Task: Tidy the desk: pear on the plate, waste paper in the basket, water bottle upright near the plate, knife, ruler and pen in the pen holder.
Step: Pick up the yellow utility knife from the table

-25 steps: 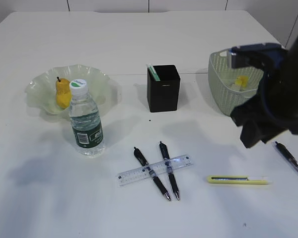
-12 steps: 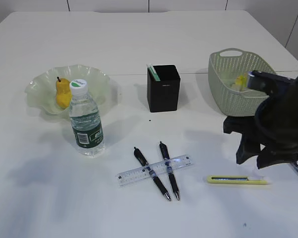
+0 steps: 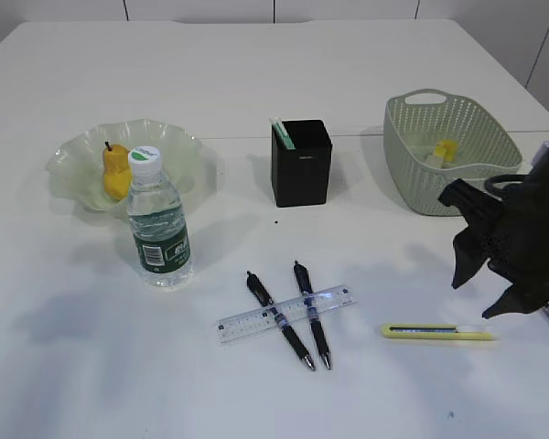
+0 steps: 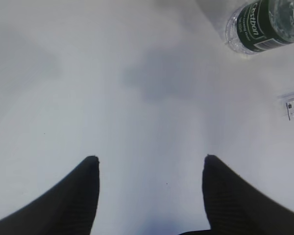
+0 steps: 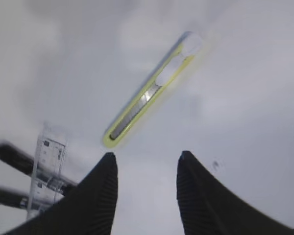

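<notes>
Right wrist view, knife just beyond right pincer, half open, empty

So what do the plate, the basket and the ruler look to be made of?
Plate: likely glass, glossy and translucent pale green, ruffled rim.
Basket: matte sage-green plastic, by its moulded perforated weave.
Ruler: clear glossy plastic; the pens show through it.

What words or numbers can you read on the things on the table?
Clear plastic water bottle with dark green label: white lettering, too blurred to read surely.
Clear plastic ruler: fine black marks, too small to read.
Matte black square pen holder: tiny pale mark, unreadable.
Nothing else shows writing.
</notes>
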Controlling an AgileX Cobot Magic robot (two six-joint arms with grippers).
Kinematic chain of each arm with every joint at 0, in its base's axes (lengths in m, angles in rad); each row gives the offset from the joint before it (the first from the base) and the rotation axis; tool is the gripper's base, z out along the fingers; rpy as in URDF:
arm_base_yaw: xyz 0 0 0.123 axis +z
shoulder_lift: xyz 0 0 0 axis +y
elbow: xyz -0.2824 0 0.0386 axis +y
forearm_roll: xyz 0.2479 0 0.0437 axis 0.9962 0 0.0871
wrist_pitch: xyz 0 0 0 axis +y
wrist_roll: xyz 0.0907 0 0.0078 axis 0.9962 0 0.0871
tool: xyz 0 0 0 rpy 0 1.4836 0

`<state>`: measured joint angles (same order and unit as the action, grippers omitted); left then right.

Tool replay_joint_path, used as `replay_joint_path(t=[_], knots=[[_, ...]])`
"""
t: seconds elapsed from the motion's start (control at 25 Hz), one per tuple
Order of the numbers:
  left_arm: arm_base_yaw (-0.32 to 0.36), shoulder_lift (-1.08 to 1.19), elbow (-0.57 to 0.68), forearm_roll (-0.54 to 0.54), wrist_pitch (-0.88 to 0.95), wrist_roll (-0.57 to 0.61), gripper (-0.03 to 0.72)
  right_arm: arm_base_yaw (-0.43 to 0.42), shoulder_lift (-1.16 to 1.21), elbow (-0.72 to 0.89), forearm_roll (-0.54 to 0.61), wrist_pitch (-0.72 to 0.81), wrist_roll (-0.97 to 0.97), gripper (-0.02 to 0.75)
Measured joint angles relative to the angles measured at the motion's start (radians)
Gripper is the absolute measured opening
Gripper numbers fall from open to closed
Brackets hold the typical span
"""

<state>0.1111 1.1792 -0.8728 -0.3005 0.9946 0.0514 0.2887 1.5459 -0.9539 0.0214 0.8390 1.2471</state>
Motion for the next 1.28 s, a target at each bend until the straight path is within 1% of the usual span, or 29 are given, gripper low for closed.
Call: replay_joint_path(t=[0.08, 0.2, 0.36, 0.52, 0.76, 0.88, 1.0, 1.12, 1.28], knots=[[0.000, 0.000, 0.000, 0.000, 0.000, 0.000, 0.468, 0.000, 0.000, 0.000, -0.021, 0.023, 0.134, 0.304], [0.000, 0.000, 0.000, 0.000, 0.002, 0.000, 0.467, 0.000, 0.003, 0.000, -0.060, 0.048, 0.273, 0.304], [0.000, 0.000, 0.000, 0.000, 0.002, 0.000, 0.467, 0.000, 0.045, 0.000, -0.068, 0.053, 0.358, 0.304], [0.000, 0.000, 0.000, 0.000, 0.002, 0.000, 0.467, 0.000, 0.093, 0.000, -0.040, 0.026, 0.401, 0.304], [0.000, 0.000, 0.000, 0.000, 0.002, 0.000, 0.467, -0.002, 0.137, 0.000, -0.033, -0.008, 0.475, 0.304], [0.000, 0.000, 0.000, 0.000, 0.002, 0.000, 0.467, -0.031, 0.154, 0.000, -0.033, -0.024, 0.486, 0.304], [0.000, 0.000, 0.000, 0.000, 0.002, 0.000, 0.467, -0.089, 0.168, 0.000, -0.033, -0.039, 0.458, 0.304], [0.000, 0.000, 0.000, 0.000, -0.010, 0.000, 0.467, -0.128, 0.172, 0.000, -0.033, -0.052, 0.422, 0.304], [0.000, 0.000, 0.000, 0.000, -0.031, 0.000, 0.467, -0.137, 0.176, 0.000, -0.031, -0.068, 0.412, 0.304]])
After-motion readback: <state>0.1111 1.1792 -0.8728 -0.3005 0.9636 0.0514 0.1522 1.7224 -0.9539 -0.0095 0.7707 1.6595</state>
